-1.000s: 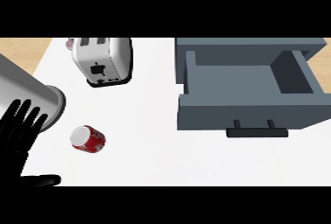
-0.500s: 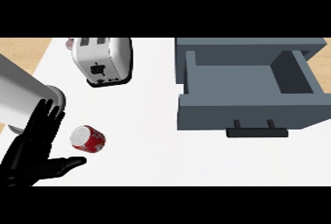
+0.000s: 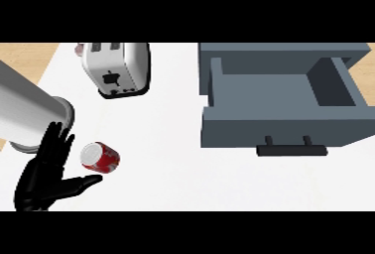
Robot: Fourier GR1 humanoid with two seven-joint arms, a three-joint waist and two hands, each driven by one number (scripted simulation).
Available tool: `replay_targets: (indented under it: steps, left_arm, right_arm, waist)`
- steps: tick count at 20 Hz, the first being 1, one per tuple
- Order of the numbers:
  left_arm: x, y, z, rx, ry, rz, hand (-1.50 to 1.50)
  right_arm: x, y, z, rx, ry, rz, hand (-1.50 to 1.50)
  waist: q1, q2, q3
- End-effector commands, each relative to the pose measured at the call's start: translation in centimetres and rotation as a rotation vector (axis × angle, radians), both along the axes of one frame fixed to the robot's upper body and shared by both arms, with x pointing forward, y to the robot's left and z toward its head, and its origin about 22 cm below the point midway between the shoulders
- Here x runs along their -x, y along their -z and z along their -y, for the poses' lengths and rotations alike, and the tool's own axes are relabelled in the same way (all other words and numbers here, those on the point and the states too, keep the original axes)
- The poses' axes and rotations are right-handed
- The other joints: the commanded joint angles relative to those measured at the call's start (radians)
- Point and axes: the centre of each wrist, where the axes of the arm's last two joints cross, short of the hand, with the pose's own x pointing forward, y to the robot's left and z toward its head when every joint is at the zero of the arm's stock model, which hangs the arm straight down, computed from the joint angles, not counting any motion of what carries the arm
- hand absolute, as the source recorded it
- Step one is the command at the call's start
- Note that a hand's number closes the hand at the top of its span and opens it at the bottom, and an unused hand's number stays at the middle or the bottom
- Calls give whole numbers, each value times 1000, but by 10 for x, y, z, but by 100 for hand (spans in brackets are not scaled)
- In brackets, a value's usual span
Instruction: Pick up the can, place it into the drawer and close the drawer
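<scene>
A grey cylinder stands at the far left of the white bench. Below it the left hand is spread, fingers straight, thumb out, just left of the red can, which stands upright. Up beyond the can stands a silver toaster. Well right of the can the grey drawer stands pulled open, its black handle facing the bench's near side.

Your left robot hand is cut off at the wrist by the near edge. The big grey cylinder runs out past the left edge. Something reddish far behind the toaster is mostly hidden.
</scene>
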Motion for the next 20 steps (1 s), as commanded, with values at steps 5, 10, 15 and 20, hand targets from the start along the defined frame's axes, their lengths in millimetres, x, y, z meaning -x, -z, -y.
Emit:
replay_targets:
  steps: [5, 10, 15, 20]
  left_arm:
    - [-5, 38, -22, -31, -37, -32, -150]
    - [-6, 60, -33, -12, -37, -49, -150]
    - [3, 90, -32, 45, -28, -72, -150]
    - [9, 101, -34, 51, -21, -72, -150]
  right_arm:
    - [-9, -11, 11, -4, 13, 2, -150]
    - [14, -23, 16, 27, 15, -16, -150]
    - [15, -16, 4, 7, -1, 11, -150]
    - [10, -24, 4, 19, -5, 6, -150]
  waist:
    - [1, 0, 0]
    - [-4, 0, 0]
    - [-3, 0, 0]
    - [0, 0, 0]
